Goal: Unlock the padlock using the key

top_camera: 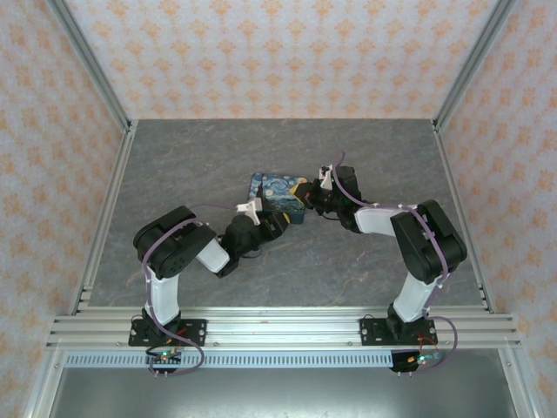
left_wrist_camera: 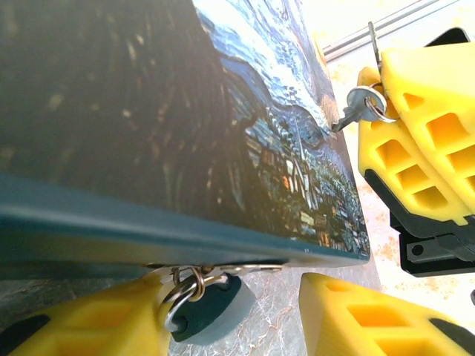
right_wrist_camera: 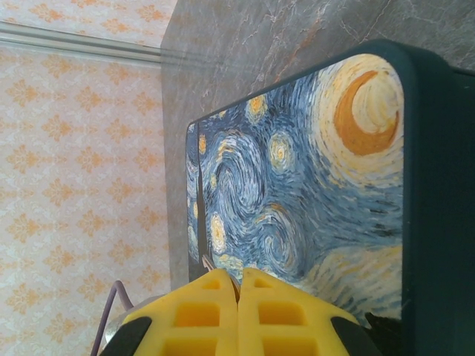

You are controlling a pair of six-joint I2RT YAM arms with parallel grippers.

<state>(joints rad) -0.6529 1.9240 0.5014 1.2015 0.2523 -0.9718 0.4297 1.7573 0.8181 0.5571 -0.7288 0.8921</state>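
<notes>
The box (top_camera: 274, 193) lies mid-table, its starry-night face up (right_wrist_camera: 297, 185) and its teal edge crossing the left wrist view (left_wrist_camera: 148, 230). The small teal padlock (left_wrist_camera: 211, 305) hangs by its shackle just below that edge, and the box's metal latch runs along the edge. It rests against my left gripper's left finger (left_wrist_camera: 82, 326). My left gripper (left_wrist_camera: 241, 297) (top_camera: 280, 219) is part open, fingers apart at the box's near side. My right gripper (right_wrist_camera: 239, 283) (top_camera: 305, 198) is shut at the box's right side on a small silver key (left_wrist_camera: 358, 110) with a ring.
A grey marbled tabletop (top_camera: 200, 157) sits inside an aluminium frame (top_camera: 104, 200) with patterned walls. Both arms reach inward and meet at the box. The right gripper's yellow fingers (left_wrist_camera: 415, 148) stand close to the right of the left gripper.
</notes>
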